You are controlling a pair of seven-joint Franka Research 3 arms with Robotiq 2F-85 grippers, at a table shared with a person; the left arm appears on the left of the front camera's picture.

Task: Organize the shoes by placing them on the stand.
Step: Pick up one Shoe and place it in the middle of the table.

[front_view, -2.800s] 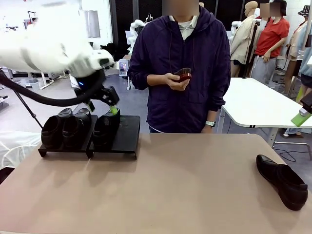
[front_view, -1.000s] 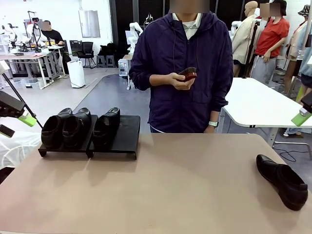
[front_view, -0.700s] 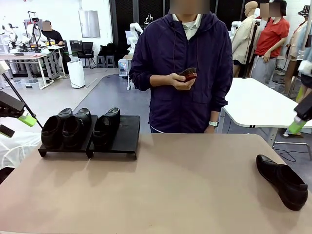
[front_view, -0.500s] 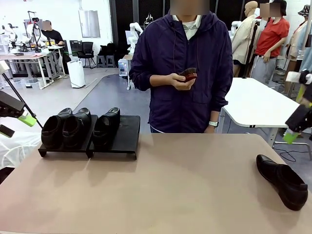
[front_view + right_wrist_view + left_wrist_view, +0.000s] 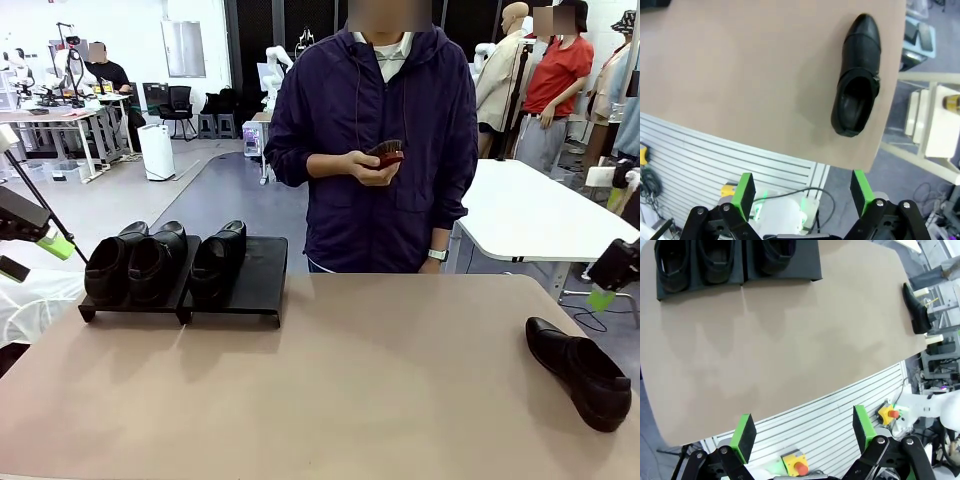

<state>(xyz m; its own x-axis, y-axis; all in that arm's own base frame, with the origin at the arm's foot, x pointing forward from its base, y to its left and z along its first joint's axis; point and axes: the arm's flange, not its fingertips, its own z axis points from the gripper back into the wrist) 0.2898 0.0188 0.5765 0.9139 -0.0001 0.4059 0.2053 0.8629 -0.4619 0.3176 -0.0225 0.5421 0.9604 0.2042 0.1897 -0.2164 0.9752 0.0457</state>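
Three black glossy shoes [image 5: 150,264] stand side by side on the low black stand [image 5: 258,278] at the table's far left; its rightmost slot is bare. A fourth shoe [image 5: 585,372] lies alone near the right edge. My left gripper [image 5: 35,257] hangs open off the table's left side, apart from the stand. My right gripper [image 5: 607,285] hovers at the right edge, above and behind the lone shoe. In the left wrist view the open gripper [image 5: 802,430] looks down on the stand [image 5: 805,265] and shoes [image 5: 715,260]. In the right wrist view the shoe [image 5: 856,95] lies beyond the open gripper [image 5: 802,192].
A person [image 5: 380,140] stands at the far side holding a brush [image 5: 380,153] in one hand. The tan table [image 5: 330,390] is bare between stand and lone shoe. A white table [image 5: 530,215] stands behind on the right.
My left arm has drawn back from the stand to the left edge and now holds still. My right gripper has come down along the right edge toward the lone shoe.
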